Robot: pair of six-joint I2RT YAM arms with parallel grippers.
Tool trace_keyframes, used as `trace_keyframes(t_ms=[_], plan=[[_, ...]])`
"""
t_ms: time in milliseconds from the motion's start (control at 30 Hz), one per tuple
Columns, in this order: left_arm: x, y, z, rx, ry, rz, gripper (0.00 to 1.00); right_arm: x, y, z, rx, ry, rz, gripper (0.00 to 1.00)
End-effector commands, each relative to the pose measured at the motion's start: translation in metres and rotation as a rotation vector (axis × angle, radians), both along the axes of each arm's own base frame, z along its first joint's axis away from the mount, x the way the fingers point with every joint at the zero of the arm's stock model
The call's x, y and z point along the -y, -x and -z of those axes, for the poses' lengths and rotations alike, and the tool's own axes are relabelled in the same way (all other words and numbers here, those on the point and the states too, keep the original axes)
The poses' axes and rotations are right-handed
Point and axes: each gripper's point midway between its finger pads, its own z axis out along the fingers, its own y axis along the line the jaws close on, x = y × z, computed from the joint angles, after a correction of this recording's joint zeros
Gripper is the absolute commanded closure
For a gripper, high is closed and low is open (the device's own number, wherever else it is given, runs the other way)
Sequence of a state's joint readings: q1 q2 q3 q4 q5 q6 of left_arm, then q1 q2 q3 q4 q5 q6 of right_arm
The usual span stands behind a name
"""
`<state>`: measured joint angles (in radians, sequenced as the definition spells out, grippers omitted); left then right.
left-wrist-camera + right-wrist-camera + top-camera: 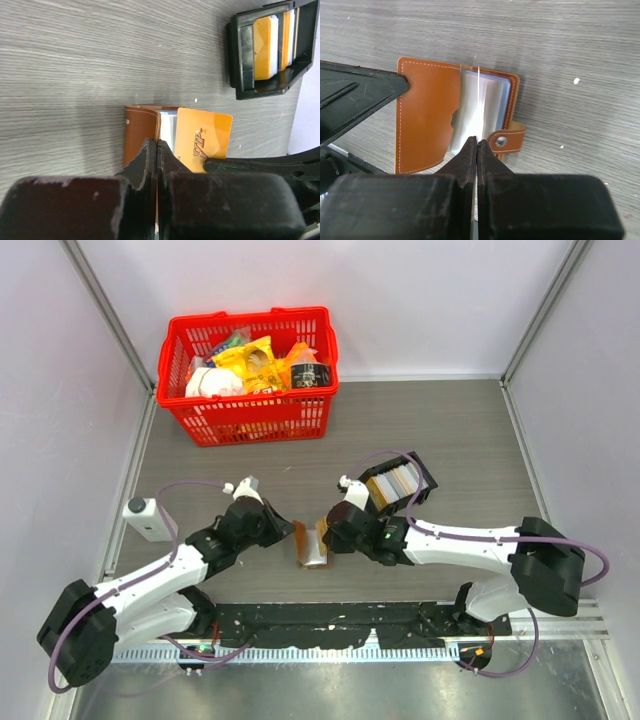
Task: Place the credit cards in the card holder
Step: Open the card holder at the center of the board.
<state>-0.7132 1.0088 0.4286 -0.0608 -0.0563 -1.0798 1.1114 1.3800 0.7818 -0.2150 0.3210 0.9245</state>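
card holder (427,120): stitched brown leather, probably | sleeves (482,107): glossy clear plastic | table (570,40): matt woodgrain

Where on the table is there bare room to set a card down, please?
Bare wood lies between the red basket and the arms, and right of the black card tray toward the wall. It is crowded at centre front, where both end effectors meet over the card holder.

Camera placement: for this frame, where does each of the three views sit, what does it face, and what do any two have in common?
Top external: above and behind the bases, looking down at both arms, the red basket and black tray.
Left wrist: on the left arm, over its gripper shut on the card holder; a yellow-orange card and the tray show.
Right wrist: over its gripper, facing the open holder's sleeves.
Shared: the holder appears in all three.
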Motion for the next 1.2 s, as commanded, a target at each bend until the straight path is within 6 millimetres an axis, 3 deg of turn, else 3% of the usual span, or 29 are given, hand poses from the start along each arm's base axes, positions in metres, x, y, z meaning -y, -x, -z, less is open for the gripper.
trace_keyframes(t_ms=[0,100,200,300,367,567,667,1000,1167], plan=[[-0.034,0.014,0.034,-0.024,-0.138,-0.044,1.00,-0.034,-0.004,-0.022,0.028,-0.113,-0.066,0.99],[-0.045,0.018,0.033,-0.021,-0.175,-0.057,1.00,-0.045,-0.002,-0.022,0.013,-0.142,-0.087,0.99],[-0.052,0.020,0.035,-0.017,-0.207,-0.058,1.00,-0.051,0.001,0.000,-0.043,-0.095,-0.092,0.99],[-0.056,0.023,0.039,-0.036,-0.237,-0.051,1.00,-0.066,0.003,-0.002,-0.043,-0.182,-0.122,0.99],[-0.054,0.025,0.042,-0.050,-0.236,-0.041,1.00,-0.066,0.003,0.003,-0.051,-0.157,-0.118,0.99],[-0.047,0.029,0.046,-0.082,-0.217,-0.012,0.75,-0.055,0.007,0.033,-0.099,-0.044,-0.099,0.99],[-0.039,0.029,0.042,-0.071,-0.162,0.001,0.68,-0.050,0.009,0.041,-0.107,-0.017,-0.084,0.99],[-0.035,0.043,0.030,-0.014,-0.026,0.025,0.64,-0.045,0.009,0.045,-0.105,-0.003,-0.065,0.99],[-0.038,0.049,0.033,-0.004,0.004,0.017,0.71,-0.046,0.009,0.043,-0.106,-0.013,-0.065,0.99]])
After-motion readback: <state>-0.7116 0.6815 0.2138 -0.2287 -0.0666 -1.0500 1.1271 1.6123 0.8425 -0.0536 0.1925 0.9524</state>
